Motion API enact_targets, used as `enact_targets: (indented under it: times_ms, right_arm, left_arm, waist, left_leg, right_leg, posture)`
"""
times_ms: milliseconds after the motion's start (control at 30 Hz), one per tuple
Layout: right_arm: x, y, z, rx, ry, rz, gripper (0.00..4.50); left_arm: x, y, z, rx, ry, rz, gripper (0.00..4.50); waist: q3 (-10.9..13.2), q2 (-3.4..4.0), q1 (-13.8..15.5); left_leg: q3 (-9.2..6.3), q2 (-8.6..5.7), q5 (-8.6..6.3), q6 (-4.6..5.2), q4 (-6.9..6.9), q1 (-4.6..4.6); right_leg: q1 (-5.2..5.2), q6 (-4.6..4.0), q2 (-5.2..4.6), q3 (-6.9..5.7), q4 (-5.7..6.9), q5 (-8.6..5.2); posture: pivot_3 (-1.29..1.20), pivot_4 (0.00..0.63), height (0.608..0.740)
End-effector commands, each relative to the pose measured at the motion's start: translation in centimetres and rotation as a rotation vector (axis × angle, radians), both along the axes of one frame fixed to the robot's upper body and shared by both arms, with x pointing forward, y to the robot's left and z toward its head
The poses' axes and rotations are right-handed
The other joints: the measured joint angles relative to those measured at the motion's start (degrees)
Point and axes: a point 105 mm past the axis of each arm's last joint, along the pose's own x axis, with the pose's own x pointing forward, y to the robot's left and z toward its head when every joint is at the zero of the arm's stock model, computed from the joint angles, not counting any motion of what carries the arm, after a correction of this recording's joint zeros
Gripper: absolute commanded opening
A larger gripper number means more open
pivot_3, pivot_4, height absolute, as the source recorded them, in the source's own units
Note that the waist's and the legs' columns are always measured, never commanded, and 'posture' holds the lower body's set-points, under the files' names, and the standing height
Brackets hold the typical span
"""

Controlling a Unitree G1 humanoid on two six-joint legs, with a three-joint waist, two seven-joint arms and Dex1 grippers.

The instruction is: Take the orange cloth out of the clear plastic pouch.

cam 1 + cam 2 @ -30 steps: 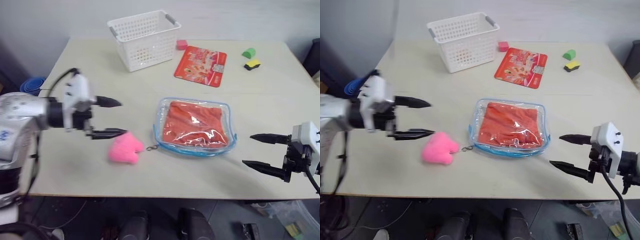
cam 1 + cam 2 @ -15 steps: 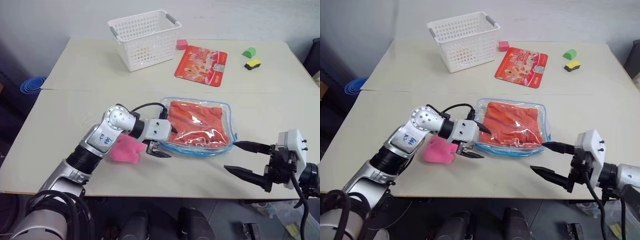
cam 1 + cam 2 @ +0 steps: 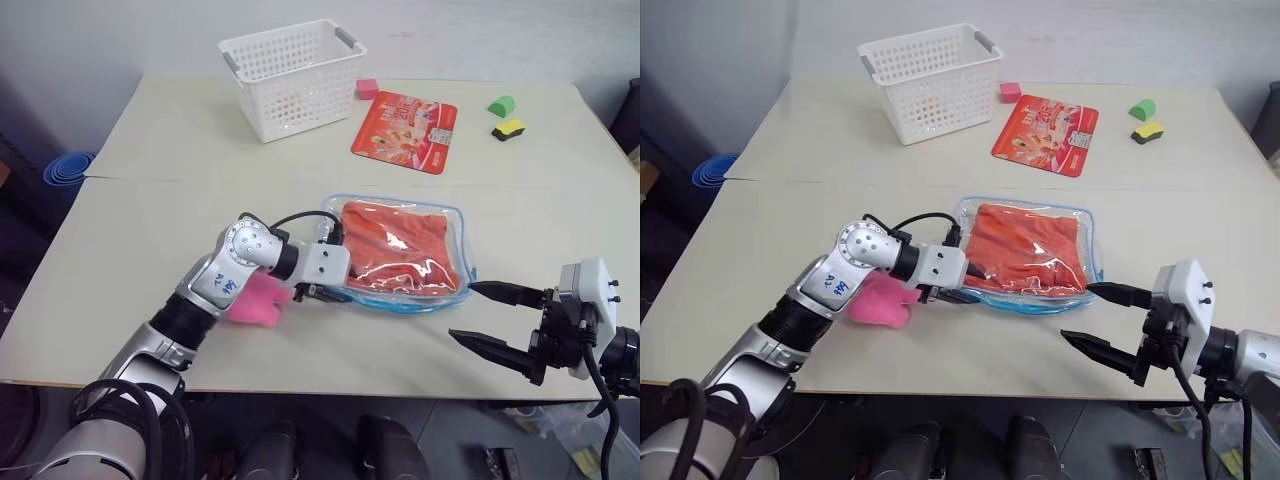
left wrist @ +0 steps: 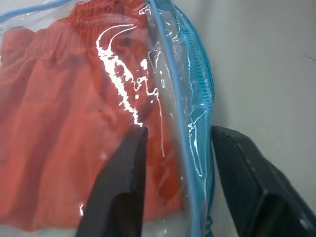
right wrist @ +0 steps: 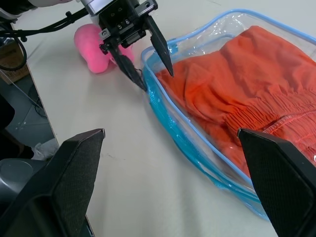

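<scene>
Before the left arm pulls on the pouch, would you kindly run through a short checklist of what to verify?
1. Left pincer straddles the pouch edge, one finger on top, one outside the blue trim: ok.
2. Left pincer fully closed on the edge: not yet; a gap shows beside the trim.
3. Cloth entirely inside the pouch: ok, nothing pulled out yet.
4. Zipper open: cannot tell.
5. Right pincer open and apart from the pouch, near its right corner: ok.
6. Pink heart by the left wrist, partly under the arm: not ok, it may drag.
</scene>
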Motion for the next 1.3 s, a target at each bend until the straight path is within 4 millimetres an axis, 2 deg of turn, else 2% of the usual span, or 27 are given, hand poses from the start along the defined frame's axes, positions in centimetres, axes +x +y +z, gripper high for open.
enact_targets:
  times_ms: [33, 100, 133, 233, 400, 500, 600, 800, 967, 1000, 1067, 1300]
  right_arm:
    - [0.0, -0.2, 0.7, 0.004, -0.043, -0.004, 4.50]
    - [0.1, -0.2, 0.6, 0.001, -0.045, -0.005, 4.50]
    - [0.1, -0.3, 0.6, 0.000, -0.045, -0.006, 4.50]
    - [0.2, -0.3, 0.5, -0.009, -0.049, -0.001, 4.50]
    - [0.5, 0.1, 0.3, -0.032, -0.093, 0.012, 4.50]
    - [0.8, 1.3, 0.0, -0.039, -0.118, 0.043, 3.93]
    - [1.1, 2.5, -0.8, -0.095, -0.147, 0.093, 2.91]
    - [6.4, 3.7, -1.0, -0.257, -0.373, -0.031, 0.88]
    - [7.5, 4.4, -2.2, -0.412, -0.499, 0.028, 0.88]
    - [7.6, 4.4, -2.6, -0.438, -0.512, 0.042, 1.07]
    - [7.7, 4.3, -3.4, -0.476, -0.512, 0.067, 1.48]
    - [9.6, 3.8, -3.6, -0.531, -0.581, -0.026, 3.80]
  left_arm:
    - [-0.1, -0.2, 0.8, -0.031, -0.036, -0.008, 0.85]
    - [-0.3, -0.3, 0.8, -0.043, -0.031, -0.010, 0.24]
    - [-0.3, -0.4, 0.9, -0.047, -0.030, -0.009, 0.08]
    - [-0.4, -0.5, 0.8, -0.047, -0.019, 0.000, 0.08]
    - [-1.0, -1.5, 3.4, -0.235, 0.078, 0.019, 0.08]
    - [-1.1, -1.2, 4.7, -0.347, 0.138, 0.068, 0.00]
    - [-1.2, -0.9, 5.1, -0.398, 0.197, 0.115, 0.00]
    - [-1.8, -0.9, 4.8, -0.406, 0.214, 0.139, 0.00]
    - [-1.7, -1.4, 5.5, -0.434, 0.199, 0.152, 0.00]
    - [-1.6, -1.5, 5.7, -0.442, 0.193, 0.155, 0.00]
    - [-1.5, -1.6, 6.0, -0.452, 0.186, 0.160, 0.00]
    - [-2.5, -1.9, 6.2, -0.462, 0.206, 0.135, 0.00]
  waist:
    - [0.00, 0.00, 0.00]
    - [0.00, 0.00, 0.00]
    - [0.00, 0.00, 0.00]
    - [0.00, 0.00, 0.01]
    - [0.00, 0.00, 0.05]
    - [0.00, 0.01, -0.05]
    - [-0.01, 0.01, -0.16]
    - [-0.02, 0.03, -0.34]
    - [-0.02, 0.03, 0.00]
    - [-0.02, 0.02, -0.04]
    - [-0.02, 0.02, -0.09]
    - [-0.02, 0.03, -0.50]
  left_leg:
    - [0.00, 0.00, 0.00, 0.00, 0.00, 0.00]
    - [0.00, 0.00, 0.00, 0.00, 0.00, 0.00]
    - [0.00, -0.01, 0.00, 0.00, 0.00, 0.00]
    - [-0.01, -0.01, 0.00, 0.00, 0.00, 0.00]
    - [-0.06, -0.05, 0.01, 0.01, 0.01, -0.03]
    - [-0.11, -0.06, 0.01, 0.01, 0.03, -0.03]
    - [-0.11, -0.05, 0.01, 0.00, 0.02, -0.01]
    - [-0.06, -0.05, 0.05, -0.06, 0.05, 0.02]
    - [-0.24, -0.18, 0.05, -0.06, 0.03, -0.09]
    - [-0.24, -0.23, 0.05, -0.05, 0.01, -0.10]
    - [-0.24, -0.27, 0.06, -0.02, 0.01, -0.10]
    - [-0.15, -0.24, 0.08, 0.00, 0.02, -0.05]
  right_leg:
    - [0.00, 0.00, 0.00, -0.01, 0.00, 0.00]
    - [0.00, 0.00, 0.00, -0.01, 0.01, 0.00]
    - [0.00, 0.00, 0.00, -0.01, 0.01, 0.00]
    - [0.00, 0.00, -0.01, -0.01, 0.01, 0.00]
    - [0.00, 0.01, -0.04, 0.02, 0.01, 0.00]
    - [0.00, 0.01, -0.06, 0.08, 0.02, 0.00]
    - [0.00, 0.01, -0.06, 0.08, 0.04, 0.00]
    - [-0.02, 0.01, -0.03, 0.13, 0.06, 0.00]
    - [-0.05, 0.00, -0.08, 0.04, 0.05, 0.00]
    - [-0.05, 0.01, -0.11, 0.04, 0.05, 0.00]
    - [-0.05, 0.01, -0.14, 0.01, 0.05, 0.00]
    - [-0.05, 0.02, -0.12, -0.05, 0.07, 0.01]
  posture:
    - [0.00, 0.150, 0.740]
    - [0.00, 0.150, 0.740]
    - [0.00, 0.150, 0.740]
    - [0.00, 0.150, 0.740]
    - [0.00, 0.150, 0.740]
    - [0.00, 0.150, 0.740]
    - [0.00, 0.150, 0.740]
    - [0.00, 0.150, 0.740]
    - [0.00, 0.150, 0.740]
    - [0.00, 0.150, 0.740]
    - [0.00, 0.150, 0.740]
    - [0.00, 0.150, 0.740]
